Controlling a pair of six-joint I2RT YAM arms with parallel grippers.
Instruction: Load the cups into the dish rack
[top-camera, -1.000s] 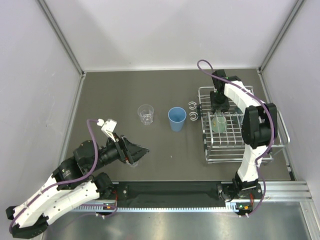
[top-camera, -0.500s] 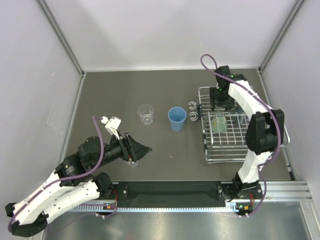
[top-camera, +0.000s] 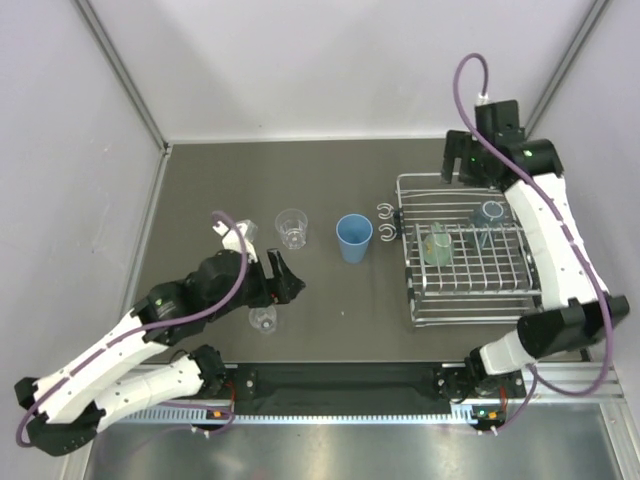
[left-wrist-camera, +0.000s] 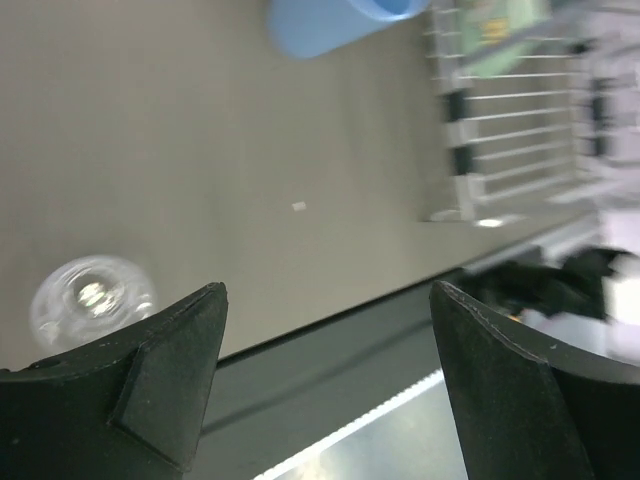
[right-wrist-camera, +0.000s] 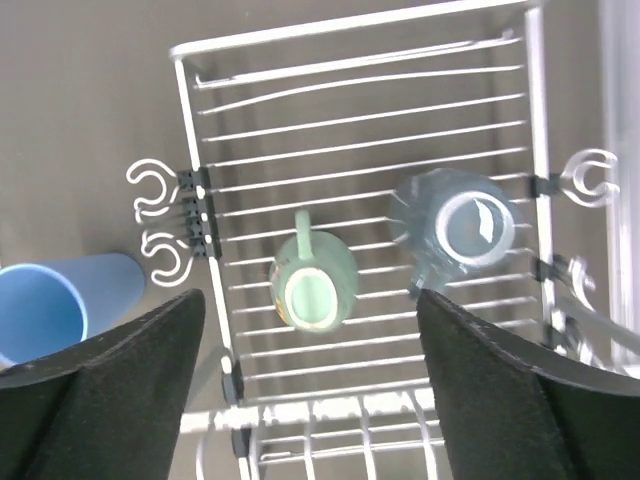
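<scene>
Dish rack (top-camera: 470, 290) holds teal-green mug (right-wrist-camera: 314, 283) — left claw (left-wrist-camera: 328, 300), right claw (right-wrist-camera: 310, 300) spread wide, empty.

Dark grey table (top-camera: 250, 180), white walls (top-camera: 330, 60)

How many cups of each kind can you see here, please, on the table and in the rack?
Clear tumblers: 2 (larger clear tumbler, smaller clear tumbler)
Blue tumbler: 1
Mugs: 2 (green mug, pale mug, both in the dish rack)
Total: 5
</scene>
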